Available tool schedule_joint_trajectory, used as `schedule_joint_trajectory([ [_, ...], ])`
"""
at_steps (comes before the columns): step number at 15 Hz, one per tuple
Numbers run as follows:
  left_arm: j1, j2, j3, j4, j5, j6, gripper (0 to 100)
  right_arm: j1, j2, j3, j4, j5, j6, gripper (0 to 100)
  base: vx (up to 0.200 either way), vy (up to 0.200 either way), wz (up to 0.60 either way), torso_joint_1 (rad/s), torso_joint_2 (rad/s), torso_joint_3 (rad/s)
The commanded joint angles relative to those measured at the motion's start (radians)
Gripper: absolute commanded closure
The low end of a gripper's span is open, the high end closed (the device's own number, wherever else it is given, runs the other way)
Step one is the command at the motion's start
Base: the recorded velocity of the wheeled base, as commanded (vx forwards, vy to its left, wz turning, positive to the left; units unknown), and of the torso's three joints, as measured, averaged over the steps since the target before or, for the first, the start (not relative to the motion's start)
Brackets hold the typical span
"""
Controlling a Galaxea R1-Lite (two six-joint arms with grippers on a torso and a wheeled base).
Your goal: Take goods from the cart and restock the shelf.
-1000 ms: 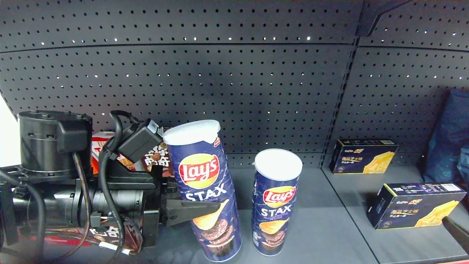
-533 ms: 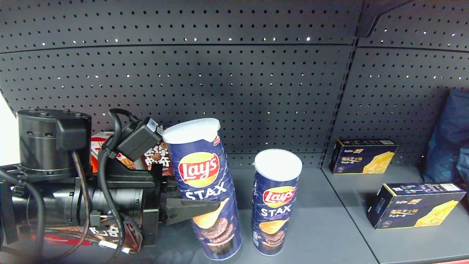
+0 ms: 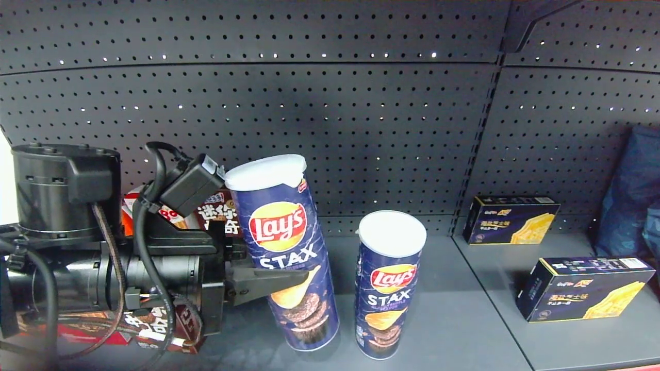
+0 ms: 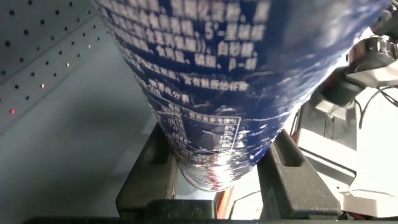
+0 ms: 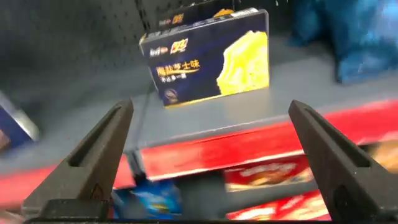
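A dark grey perforated back panel (image 3: 361,129) fills the upper and middle of the head view, crossed by horizontal seams. Pinpoints of light (image 3: 330,54) shine through rows of its holes, most thickly near the top. Right of centre a slotted upright (image 3: 482,154) runs down to the shelf (image 3: 454,319), a matte grey deck across the lower frame. A bracket (image 3: 536,18) slants at upper right. A bright white patch (image 3: 4,175) sits at the left edge. In the right wrist view a blurred red strip (image 5: 249,146) seems to be the deck's front edge.
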Motion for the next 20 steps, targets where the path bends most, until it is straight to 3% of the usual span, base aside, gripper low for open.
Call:
schedule_joint_trajectory([
  [1, 0.000, -0.019, -0.016, -0.003, 0.022, 0.001, 100, 0.000, 0.000, 0.000, -0.001, -0.040, 0.078, 0, 0.000, 0.000, 0.00, 0.000, 0.00, 0.000],
  [2, 0.000, -0.028, -0.014, -0.002, 0.079, 0.006, 100, 0.000, 0.000, 0.000, -0.001, -0.067, 0.118, 0, 0.000, 0.000, 0.00, 0.000, 0.00, 0.000],
  [3, 0.002, -0.034, -0.014, 0.001, 0.094, 0.006, 100, 0.000, 0.000, 0.000, -0.001, -0.081, 0.135, 0, 0.000, 0.000, 0.00, 0.000, 0.00, 0.000],
  [9, 0.031, 0.006, -0.091, 0.001, 0.092, 0.009, 100, 0.000, 0.000, 0.000, -0.001, -0.294, 0.373, 0, 0.000, 0.000, 0.00, 0.000, 0.00, 0.000],
  [12, 0.061, 0.035, -0.117, -0.008, 0.088, 0.006, 100, 0.000, 0.000, 0.000, -0.001, -0.552, 0.624, 0, 0.000, 0.000, 0.00, 0.000, 0.00, 0.000],
  [13, 0.074, 0.035, -0.119, -0.011, 0.088, 0.005, 100, 0.000, 0.000, 0.000, -0.001, -0.578, 0.656, 0, 0.000, 0.000, 0.00, 0.000, 0.00, 0.000],
  [14, 0.086, 0.035, -0.119, -0.022, 0.088, 0.006, 100, 0.000, 0.000, 0.000, -0.005, -0.672, 0.816, 0, 0.000, 0.000, 0.00, 0.000, 0.00, 0.000],
  [15, 0.084, 0.038, -0.111, -0.028, 0.088, 0.006, 100, 0.000, 0.000, 0.000, -0.006, -0.768, 1.138, 0, 0.000, 0.000, 0.00, 0.000, 0.00, 0.000],
  [16, 0.077, 0.035, -0.106, -0.025, 0.088, 0.008, 100, 0.000, 0.000, 0.000, -0.006, -0.799, 1.494, 0, 0.000, 0.000, 0.00, 0.000, 0.00, 0.000],
  [17, 0.075, 0.035, -0.108, -0.025, 0.088, 0.006, 100, 0.000, 0.000, 0.000, -0.005, -0.799, 1.540, 0, 0.000, 0.000, 0.00, 0.000, 0.00, 0.000],
  [18, 0.058, 0.033, -0.108, -0.019, 0.094, 0.006, 100, 0.000, 0.000, 0.000, -0.006, -0.791, 1.736, 0, 0.000, 0.000, 0.00, 0.000, 0.00, 0.000],
  [20, 0.057, 0.035, -0.108, -0.019, 0.100, 0.006, 100, 0.002, 0.000, 0.000, -0.006, -0.790, 1.721, 0, 0.000, 0.000, 0.00, 0.000, 0.00, 0.000],
])
